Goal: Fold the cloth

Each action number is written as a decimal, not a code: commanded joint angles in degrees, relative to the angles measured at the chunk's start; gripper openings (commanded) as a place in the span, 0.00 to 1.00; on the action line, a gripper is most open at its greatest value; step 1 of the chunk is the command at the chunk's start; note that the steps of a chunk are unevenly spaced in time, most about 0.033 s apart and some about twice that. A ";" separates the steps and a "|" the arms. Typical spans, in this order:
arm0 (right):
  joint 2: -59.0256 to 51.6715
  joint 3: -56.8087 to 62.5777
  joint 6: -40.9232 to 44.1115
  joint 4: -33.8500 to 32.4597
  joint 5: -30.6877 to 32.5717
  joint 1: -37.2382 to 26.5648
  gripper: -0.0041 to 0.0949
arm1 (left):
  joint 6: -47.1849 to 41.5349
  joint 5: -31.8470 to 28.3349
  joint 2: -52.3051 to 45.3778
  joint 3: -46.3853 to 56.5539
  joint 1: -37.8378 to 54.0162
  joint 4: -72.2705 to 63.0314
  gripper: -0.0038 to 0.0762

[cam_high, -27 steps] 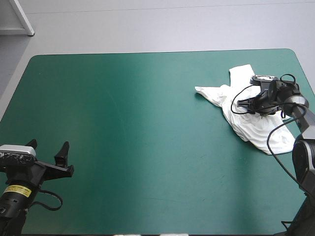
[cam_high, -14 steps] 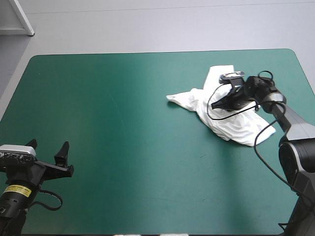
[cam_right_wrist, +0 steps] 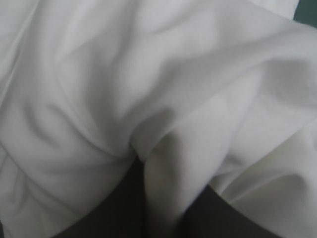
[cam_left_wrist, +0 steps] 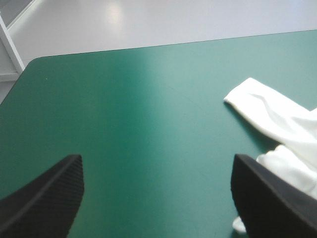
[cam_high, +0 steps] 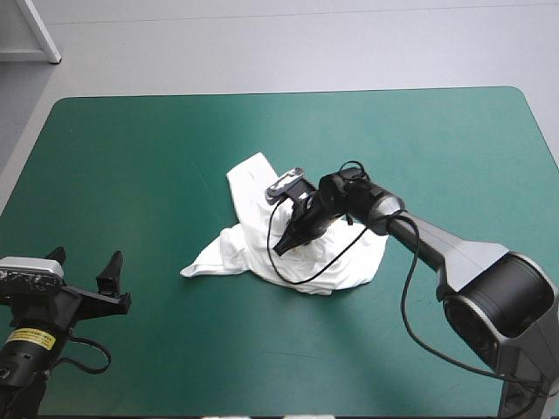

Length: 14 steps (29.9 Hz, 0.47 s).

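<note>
At frame centre on the tabletop (cam_high: 131, 157), crumpled T-shirt (cam_high: 229, 253) pinched in right gripper (cam_high: 286, 244).
Best lifted slowly to shake out creases; left gripper (cam_high: 85, 257), lower left, spread wide, free for a corner.

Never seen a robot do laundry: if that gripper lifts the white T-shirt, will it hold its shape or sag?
Probably floppy: the T-shirt lies in soft crumpled folds and bunches where the right gripper pinches it, so it would sag from that pinch. Pushed, it should slide and wrinkle, not roll, on the teal-green cover.
</note>
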 commanded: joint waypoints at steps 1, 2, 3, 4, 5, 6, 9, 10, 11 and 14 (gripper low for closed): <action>-2.96 -1.98 -0.67 0.71 -0.74 4.74 0.02 | -0.08 -4.45 0.46 -2.11 -0.09 -0.28 0.79; -2.96 -1.98 -0.67 0.71 -0.74 5.93 0.03 | -0.08 -4.45 0.46 -2.11 -0.09 -0.28 0.79; -2.96 -1.98 -0.57 0.71 -0.74 6.95 0.03 | -0.08 -4.45 0.46 -2.11 -0.09 -0.28 0.79; -2.96 -1.98 -0.57 0.71 -1.01 7.78 0.03 | -0.08 -4.45 0.46 -2.11 -0.09 -0.28 0.79; -2.96 -1.98 -0.57 0.71 -1.29 8.37 0.04 | -0.08 -4.45 0.46 -2.11 -0.09 -0.28 0.79; -2.96 -1.98 -0.57 0.71 -1.55 8.68 0.08 | -0.08 -4.35 0.46 -2.11 -0.09 -0.28 0.79; -2.96 -1.98 0.11 0.53 -3.57 8.81 0.32 | -0.08 -4.24 0.46 -2.11 -0.09 -0.28 0.79; -2.96 -2.12 0.28 0.53 -4.02 8.81 0.45 | -0.08 -4.24 0.46 -2.11 -0.09 -0.28 0.79; -2.96 -2.56 0.65 0.53 -4.01 8.81 0.60 | -0.08 -4.24 0.46 -2.11 -0.09 -0.28 0.79; -2.96 -4.66 4.06 -0.22 -3.46 8.81 0.89 | -0.08 -4.24 0.46 -2.11 -0.09 -0.28 0.79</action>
